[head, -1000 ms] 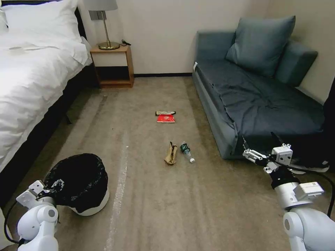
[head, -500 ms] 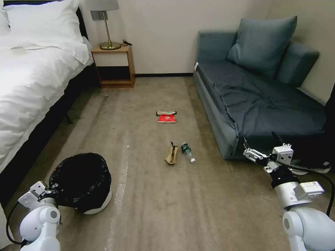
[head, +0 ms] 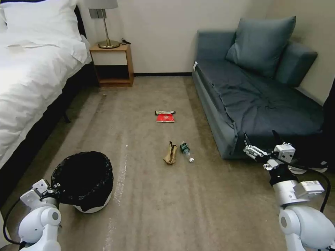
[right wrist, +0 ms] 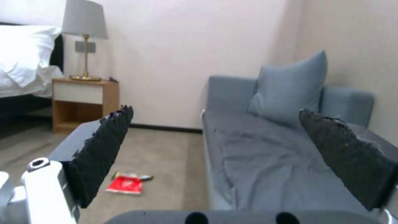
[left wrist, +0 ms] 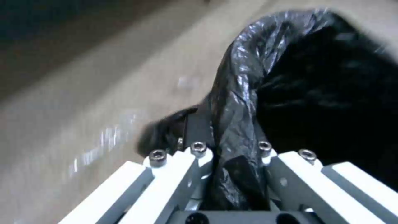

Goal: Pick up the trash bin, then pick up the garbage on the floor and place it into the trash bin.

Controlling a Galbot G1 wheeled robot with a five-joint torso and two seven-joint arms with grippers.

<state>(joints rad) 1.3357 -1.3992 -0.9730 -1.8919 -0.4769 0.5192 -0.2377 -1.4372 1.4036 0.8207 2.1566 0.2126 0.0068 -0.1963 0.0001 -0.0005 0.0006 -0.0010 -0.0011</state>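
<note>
Indoors, a white bed [head: 31, 73] fills the far left of a carpeted room and a blue sofa [head: 258, 97] lines the right wall, with a wooden nightstand [head: 113, 64] and lamp [head: 104, 24] between them at the far wall. At near left, the trash bin [head: 83, 181], lined with a black bag, hangs tilted in the left gripper [left wrist: 230, 155], whose fingers are pinched on the bag-covered rim. At near right, beside the sofa's front corner, the right gripper [head: 260, 139] hovers with its black pads [right wrist: 104, 149] spread wide and nothing between them. On the mid-floor lie a crumpled brown paper bag [head: 170, 153] and, just right of it, a clear bottle [head: 186, 150]; farther off sits a red snack packet [head: 165, 118] touching a dark wrapper [head: 165, 112].
</note>
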